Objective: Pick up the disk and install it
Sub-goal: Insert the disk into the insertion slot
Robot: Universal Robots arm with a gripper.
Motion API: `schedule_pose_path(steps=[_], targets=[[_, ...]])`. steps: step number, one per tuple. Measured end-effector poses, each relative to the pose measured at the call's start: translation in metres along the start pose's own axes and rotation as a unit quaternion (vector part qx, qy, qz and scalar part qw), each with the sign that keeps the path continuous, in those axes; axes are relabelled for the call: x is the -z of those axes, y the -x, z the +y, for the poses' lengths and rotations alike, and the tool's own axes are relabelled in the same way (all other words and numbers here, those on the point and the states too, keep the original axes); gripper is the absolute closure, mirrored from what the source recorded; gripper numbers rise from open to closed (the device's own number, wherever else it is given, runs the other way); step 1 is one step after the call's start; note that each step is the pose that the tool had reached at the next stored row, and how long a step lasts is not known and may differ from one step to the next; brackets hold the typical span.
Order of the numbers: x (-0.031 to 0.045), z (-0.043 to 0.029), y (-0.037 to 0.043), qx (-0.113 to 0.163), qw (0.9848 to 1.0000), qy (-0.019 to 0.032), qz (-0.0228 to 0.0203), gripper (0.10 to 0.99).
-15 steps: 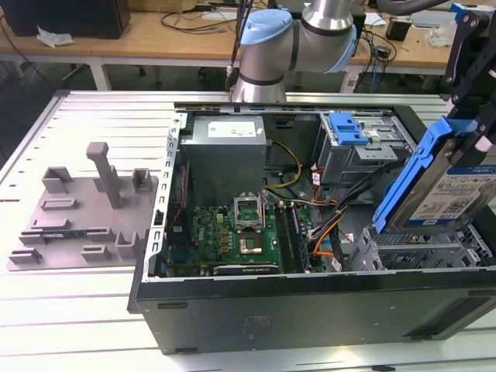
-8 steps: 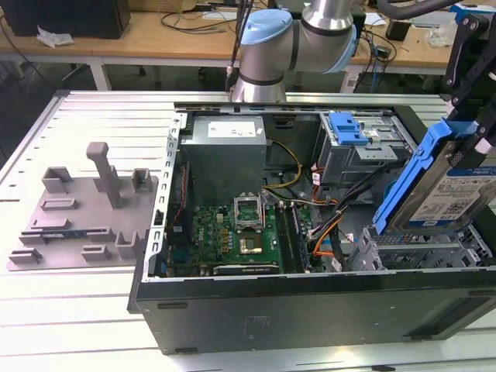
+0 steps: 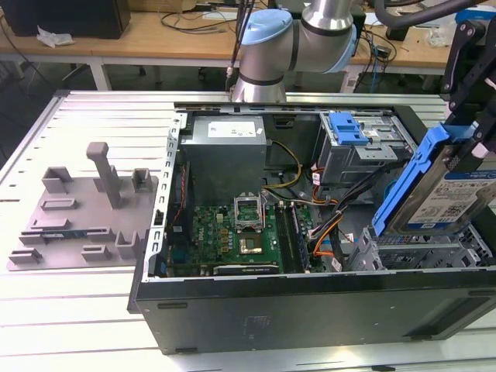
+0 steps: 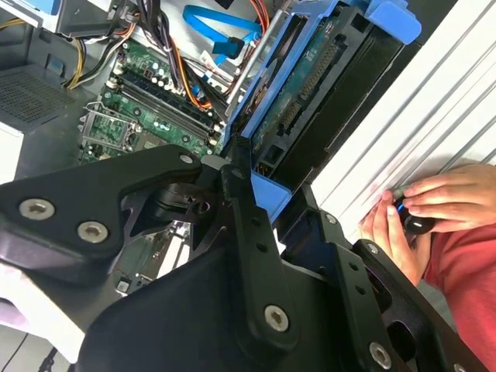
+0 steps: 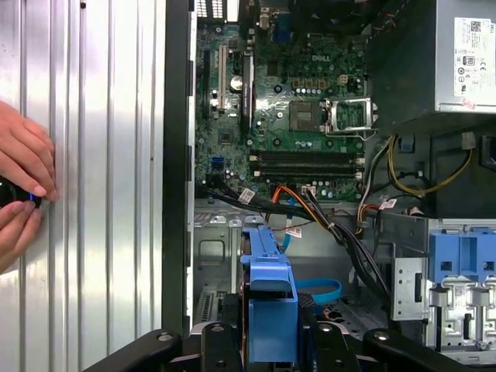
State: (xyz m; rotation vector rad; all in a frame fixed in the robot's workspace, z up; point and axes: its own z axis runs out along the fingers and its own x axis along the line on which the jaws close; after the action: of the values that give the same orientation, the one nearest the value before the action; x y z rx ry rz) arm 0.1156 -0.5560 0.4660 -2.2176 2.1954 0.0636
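disk (image 3: 446,198) label: print unreadable | power supply (image 5: 418,70) sticker: print unreadable

on table (image 3: 77,325), at the exterior view's left, fixture (image 3: 77,209); right of it case (image 3: 310,302), with disk (image 3: 446,186) tilted over cage (image 3: 411,249).

The disk (image 3: 438,194) has a dull silver metal body, a glossy paper label and a smooth bright blue plastic frame. The tool (image 5: 271,341) is matt black with shiny screw heads. The surface (image 3: 77,310) is ribbed pale metal, the computer case (image 3: 310,308) matt black
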Motion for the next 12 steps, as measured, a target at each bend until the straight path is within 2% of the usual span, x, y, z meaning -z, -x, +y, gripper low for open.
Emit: schedule_pose_path(steps=[5,6,7,12], targets=[[-0.0021,-0.0011,-0.0001,0.000,1.0000,0.0000,0.0000,0.718],[-0.0080,-0.0028,-0.0006,0.000,1.0000,0.0000,-0.0008,0.718],[-0.0129,-0.0023,-0.0008,-0.012,0.9999,-0.0005,-0.0009,0.718],[-0.0152,-0.0023,-0.0009,-0.014,0.9999,-0.0007,-0.0010,0.718]])
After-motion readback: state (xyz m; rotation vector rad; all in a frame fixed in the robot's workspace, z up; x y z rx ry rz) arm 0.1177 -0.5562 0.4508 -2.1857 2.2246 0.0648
